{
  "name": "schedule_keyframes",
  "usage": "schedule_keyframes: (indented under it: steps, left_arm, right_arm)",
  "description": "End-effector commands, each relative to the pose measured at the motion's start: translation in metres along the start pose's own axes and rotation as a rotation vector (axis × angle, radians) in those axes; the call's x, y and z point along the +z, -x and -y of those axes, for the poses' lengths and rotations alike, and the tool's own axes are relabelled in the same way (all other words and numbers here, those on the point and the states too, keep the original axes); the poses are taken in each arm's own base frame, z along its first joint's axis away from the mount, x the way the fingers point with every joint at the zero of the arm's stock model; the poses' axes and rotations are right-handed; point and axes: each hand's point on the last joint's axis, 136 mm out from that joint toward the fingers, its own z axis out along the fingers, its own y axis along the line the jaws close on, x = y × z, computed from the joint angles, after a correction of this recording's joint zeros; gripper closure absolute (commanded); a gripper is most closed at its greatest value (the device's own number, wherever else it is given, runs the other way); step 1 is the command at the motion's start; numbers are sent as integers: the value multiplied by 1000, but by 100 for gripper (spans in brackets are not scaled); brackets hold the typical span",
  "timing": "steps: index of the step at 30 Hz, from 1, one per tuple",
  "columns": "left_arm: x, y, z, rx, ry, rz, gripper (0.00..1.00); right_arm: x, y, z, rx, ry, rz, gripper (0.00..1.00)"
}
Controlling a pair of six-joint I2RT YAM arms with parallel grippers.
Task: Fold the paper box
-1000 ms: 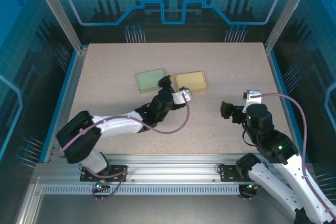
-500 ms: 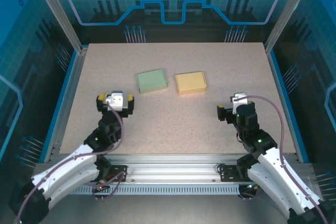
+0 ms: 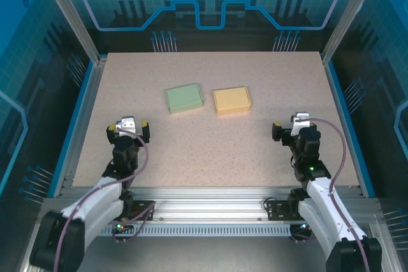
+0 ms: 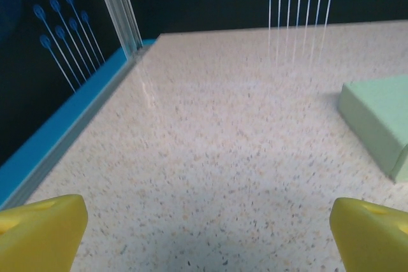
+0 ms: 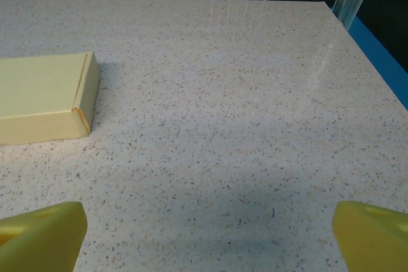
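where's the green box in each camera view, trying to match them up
top external: the green box lies mid-table, just left of the yellow box.
left wrist: the green box sits at the right edge, mid-height, partly cut off.
right wrist: this camera faces the yellow box, at the left edge.
shared landmark: the speckled table under both boxes.

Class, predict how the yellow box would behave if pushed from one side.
The yellow box, flat and low, would likely slide on the table rather than tip. Folded paper suggests it is light, and its walls may dent under a squeeze.
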Motion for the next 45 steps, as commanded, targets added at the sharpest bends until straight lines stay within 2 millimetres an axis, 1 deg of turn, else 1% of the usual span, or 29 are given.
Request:
schedule_keyframes:
  steps: [1,3,5,6,7,9,11,15,18,21,27,30,33,35,38,41,45]
  left_arm:
    - [10,24,17,-96,-114,125,1]
    - [20,24,26,-94,-147,138,1]
    - [27,28,39,-93,-201,163,1]
    - [33,26,44,-97,-216,155,1]
    - [39,24,48,-81,-223,152,1]
    - [54,14,56,-57,-225,131,1]
    - [63,8,58,-45,-221,114,1]
    - [69,5,64,-34,-241,60,1]
    - [83,2,60,-54,-227,-12,1]
    - [96,-2,54,-120,-266,-99,1]
    - [95,-3,55,-135,-290,-103,1]
    - [95,-2,54,-134,-289,-101,1]
    - [95,-2,54,-134,-289,-101,1]
    - [95,-2,54,-135,-289,-99,1]
    - [95,-2,54,-135,-289,-99,1]
    - [96,-2,54,-134,-288,-100,1]
    - [95,-2,54,-133,-289,-99,1]
  right_arm:
    - [5,14,-3,24,38,60,0]
    - [10,13,-4,24,42,51,0]
    - [14,11,-4,21,42,43,0]
    - [17,9,-3,22,39,34,0]
    - [19,13,-3,22,40,49,0]
    - [23,12,-4,17,47,49,0]
    - [26,14,-5,7,53,58,0]
    - [35,15,-5,-7,58,78,0]
    - [42,13,-7,-15,74,92,0]
    - [52,8,-12,-20,101,82,0]
    - [62,14,-20,-49,146,104,0]
    - [70,16,-25,-62,174,91,0]
    - [76,14,-32,-75,214,57,0]
    - [76,15,-36,-76,239,61,0]
    - [69,18,-46,-74,299,120,0]
    - [73,15,-53,-69,339,129,0]
    - [89,7,-59,-90,358,89,0]
